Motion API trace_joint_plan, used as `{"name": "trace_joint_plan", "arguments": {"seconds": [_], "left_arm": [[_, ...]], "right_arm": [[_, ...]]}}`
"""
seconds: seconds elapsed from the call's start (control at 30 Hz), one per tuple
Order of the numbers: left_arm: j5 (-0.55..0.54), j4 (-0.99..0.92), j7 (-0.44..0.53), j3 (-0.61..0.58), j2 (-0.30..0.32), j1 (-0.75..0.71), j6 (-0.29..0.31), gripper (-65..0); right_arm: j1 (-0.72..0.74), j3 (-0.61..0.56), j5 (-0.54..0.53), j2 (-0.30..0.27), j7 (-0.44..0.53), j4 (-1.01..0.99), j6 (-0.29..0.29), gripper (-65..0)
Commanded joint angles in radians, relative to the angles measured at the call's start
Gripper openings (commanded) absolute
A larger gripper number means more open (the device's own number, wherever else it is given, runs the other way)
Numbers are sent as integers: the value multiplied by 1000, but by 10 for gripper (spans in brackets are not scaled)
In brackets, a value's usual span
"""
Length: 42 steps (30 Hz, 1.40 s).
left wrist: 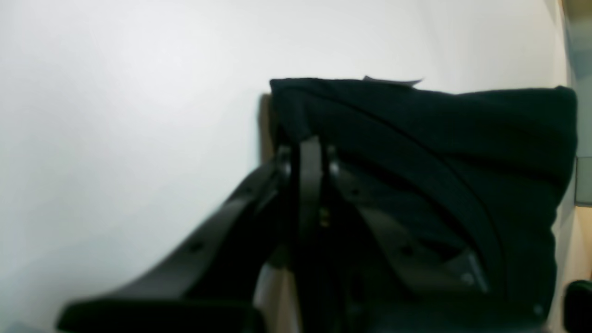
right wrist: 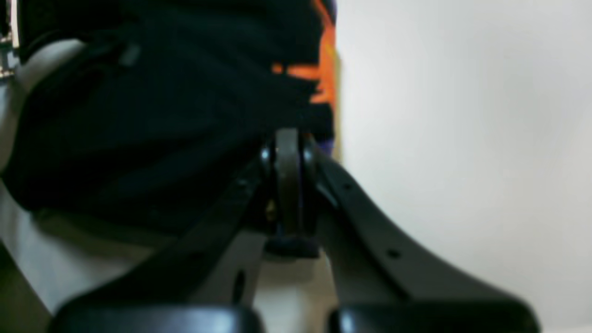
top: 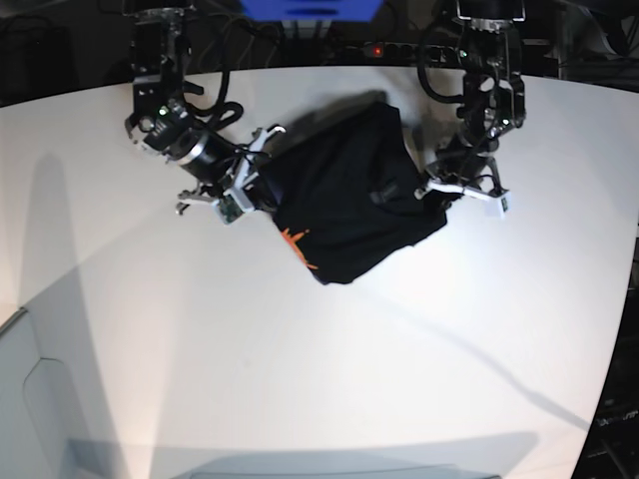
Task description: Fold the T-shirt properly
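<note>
Base view showed the T-shirt point(top: 349, 190) bunched on the white table point(top: 319, 379) between our arms. Our left gripper point(top: 439, 192) and right gripper point(top: 262, 190) were clamped on opposite edges, mid-fold; next we judged the cloth needed carrying over and laying flat.

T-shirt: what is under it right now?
The T-shirt hangs bunched between the left end effector and right end effector, both shut on its edges. Below it only the bare white table shows; the patch directly beneath is covered.
</note>
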<state>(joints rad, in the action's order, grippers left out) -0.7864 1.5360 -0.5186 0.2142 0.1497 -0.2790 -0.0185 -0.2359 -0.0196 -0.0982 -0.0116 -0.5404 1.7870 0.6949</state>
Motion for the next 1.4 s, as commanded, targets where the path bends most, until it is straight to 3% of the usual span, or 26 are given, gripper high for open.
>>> {"name": "trace_joint_plan", "arguments": {"seconds": [0.0,0.3,0.5,0.67,0.87,1.03,1.37], "left_arm": [[23,1,-22,1,6,-3,-27,-645],[20,1,-24,3,12,-4,-30,-625],[18,70,-24,8,35,-19,-30,-398],[18,255,-24,32,55,-90,-28,-291],[17,406,-19,32,40,-222,-33,-247],[20,323,-21,40,-68,-237,-28,-246],[18,238,-21,-32,-72,-193,-27,-248]], "right_arm": [[3,0,-18,0,39,-2,3,-650],[11,7,-13,-38,92,-154,3,-650],[10,77,-15,-38,93,-102,3,-650],[-10,171,-16,6,84,47,3,-650],[-47,180,-16,8,84,110,3,-650],[-72,212,-16,8,84,112,3,-650],[-102,267,-16,5,84,116,3,-650]]}}
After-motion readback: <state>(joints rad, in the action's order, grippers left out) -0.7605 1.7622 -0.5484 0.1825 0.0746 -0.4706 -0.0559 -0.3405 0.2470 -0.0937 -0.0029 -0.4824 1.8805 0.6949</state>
